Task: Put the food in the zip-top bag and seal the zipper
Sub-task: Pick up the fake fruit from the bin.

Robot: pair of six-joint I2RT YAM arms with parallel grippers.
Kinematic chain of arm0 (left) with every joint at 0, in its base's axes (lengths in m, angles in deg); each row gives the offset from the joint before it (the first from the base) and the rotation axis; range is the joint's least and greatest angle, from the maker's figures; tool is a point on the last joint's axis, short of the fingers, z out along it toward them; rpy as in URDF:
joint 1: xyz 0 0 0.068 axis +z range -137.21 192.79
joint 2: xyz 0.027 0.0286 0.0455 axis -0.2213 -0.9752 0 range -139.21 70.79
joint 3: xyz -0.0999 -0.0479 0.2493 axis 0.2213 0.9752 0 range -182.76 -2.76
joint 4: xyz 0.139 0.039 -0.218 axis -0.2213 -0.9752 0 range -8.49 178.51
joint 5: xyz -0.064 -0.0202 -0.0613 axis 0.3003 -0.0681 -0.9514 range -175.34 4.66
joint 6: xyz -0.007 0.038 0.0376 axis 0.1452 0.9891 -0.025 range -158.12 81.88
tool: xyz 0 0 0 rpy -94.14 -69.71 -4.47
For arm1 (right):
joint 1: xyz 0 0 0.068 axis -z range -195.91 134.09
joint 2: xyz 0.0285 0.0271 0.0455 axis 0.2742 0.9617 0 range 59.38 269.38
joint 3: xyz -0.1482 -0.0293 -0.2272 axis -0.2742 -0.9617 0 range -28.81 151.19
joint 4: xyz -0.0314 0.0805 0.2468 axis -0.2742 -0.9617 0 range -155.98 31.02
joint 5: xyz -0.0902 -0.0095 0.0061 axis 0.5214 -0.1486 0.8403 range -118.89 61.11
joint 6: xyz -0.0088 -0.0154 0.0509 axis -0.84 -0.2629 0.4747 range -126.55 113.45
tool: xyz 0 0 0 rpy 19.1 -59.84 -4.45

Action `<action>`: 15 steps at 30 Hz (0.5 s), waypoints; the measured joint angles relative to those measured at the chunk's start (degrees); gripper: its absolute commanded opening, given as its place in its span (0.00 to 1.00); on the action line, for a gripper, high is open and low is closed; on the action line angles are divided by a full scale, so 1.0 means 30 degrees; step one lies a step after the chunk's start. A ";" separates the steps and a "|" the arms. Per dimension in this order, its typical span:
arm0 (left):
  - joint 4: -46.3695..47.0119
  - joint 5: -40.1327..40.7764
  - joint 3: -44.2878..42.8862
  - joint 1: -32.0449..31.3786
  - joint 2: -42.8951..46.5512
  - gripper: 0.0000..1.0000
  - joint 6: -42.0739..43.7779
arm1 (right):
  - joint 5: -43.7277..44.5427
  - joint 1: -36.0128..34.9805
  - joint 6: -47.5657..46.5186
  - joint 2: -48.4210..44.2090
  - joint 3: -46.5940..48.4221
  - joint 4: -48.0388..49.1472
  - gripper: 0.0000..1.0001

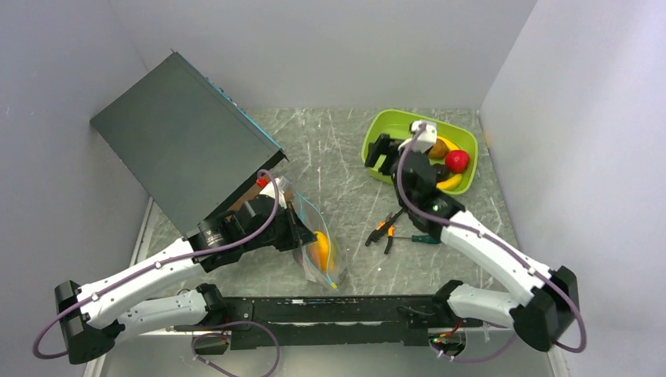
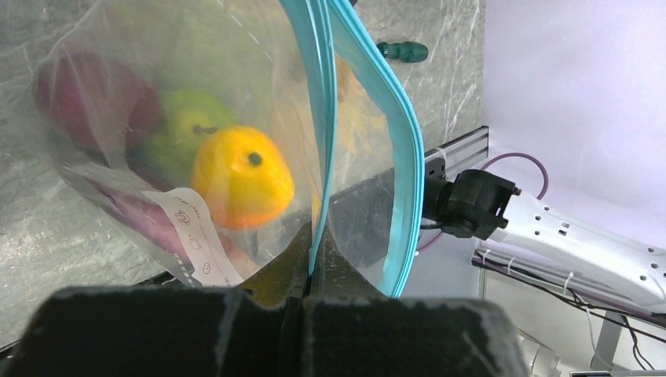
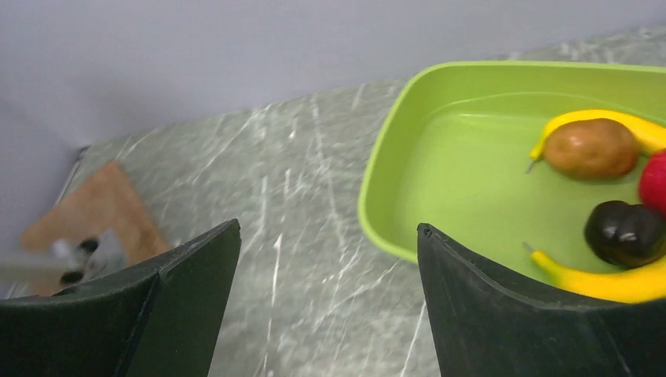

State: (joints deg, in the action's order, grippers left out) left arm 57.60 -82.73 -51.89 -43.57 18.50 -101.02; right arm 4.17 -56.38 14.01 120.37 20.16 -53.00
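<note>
My left gripper (image 2: 312,255) is shut on the blue-green zipper (image 2: 322,165) of the clear zip-top bag (image 1: 316,245), whose mouth gapes open. Inside it lie an orange (image 2: 239,177), a green apple (image 2: 184,126) and purple food (image 2: 82,94). My right gripper (image 3: 328,236) is open and empty, hovering over the left rim of the lime-green tray (image 3: 385,188). In the tray lie a brown pear (image 3: 590,148), a dark plum (image 3: 626,232), a red piece (image 3: 654,179) and yellow bananas (image 3: 605,283). In the top view the right gripper (image 1: 380,154) is at the tray (image 1: 375,129).
Black-and-orange pliers (image 1: 385,232) and a green-handled screwdriver (image 1: 424,238) lie between bag and tray. A large dark box (image 1: 181,133) leans at the back left. A brown board (image 3: 90,208) lies by the left wall. Grey walls close in three sides.
</note>
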 measured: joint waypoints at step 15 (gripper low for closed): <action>0.0240 0.0015 0.0015 -0.0051 -0.0175 0.00 0.0007 | 0.0364 0.9158 0.5238 0.8087 0.4197 -0.5246 0.99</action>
State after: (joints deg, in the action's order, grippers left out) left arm 58.32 -82.68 -51.84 -43.73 17.97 -100.99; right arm 5.26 -28.91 29.72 144.63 32.75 -68.74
